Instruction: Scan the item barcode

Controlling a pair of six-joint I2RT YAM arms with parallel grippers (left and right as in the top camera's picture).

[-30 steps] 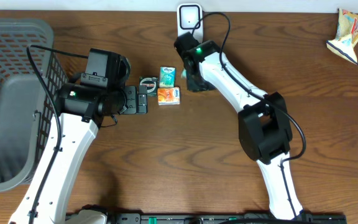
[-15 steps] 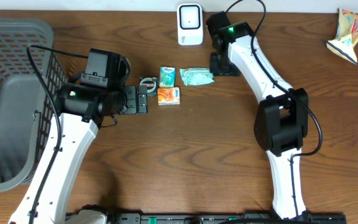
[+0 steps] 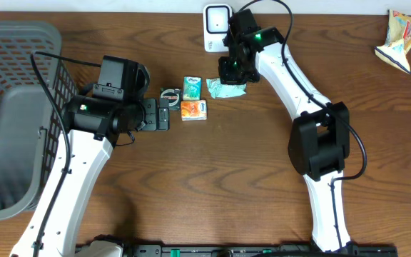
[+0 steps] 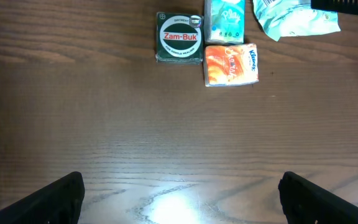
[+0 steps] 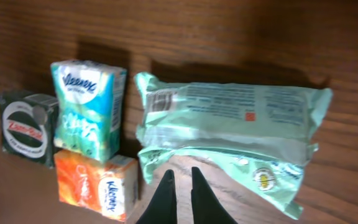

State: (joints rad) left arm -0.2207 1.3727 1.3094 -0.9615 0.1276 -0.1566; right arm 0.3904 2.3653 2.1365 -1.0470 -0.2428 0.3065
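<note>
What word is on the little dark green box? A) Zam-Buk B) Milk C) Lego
A: the dark green box has Zam-Buk written across its round white label, clear in the left wrist view.

From overhead, the right arm (image 3: 266, 51) covers the upper part of the pale green packet (image 3: 227, 91) and an edge of the white scanner (image 3: 215, 20). The left wrist view crops that packet and the teal tissue pack (image 4: 224, 18) at its top edge. The packet's fine print is unreadably blurred.
</note>
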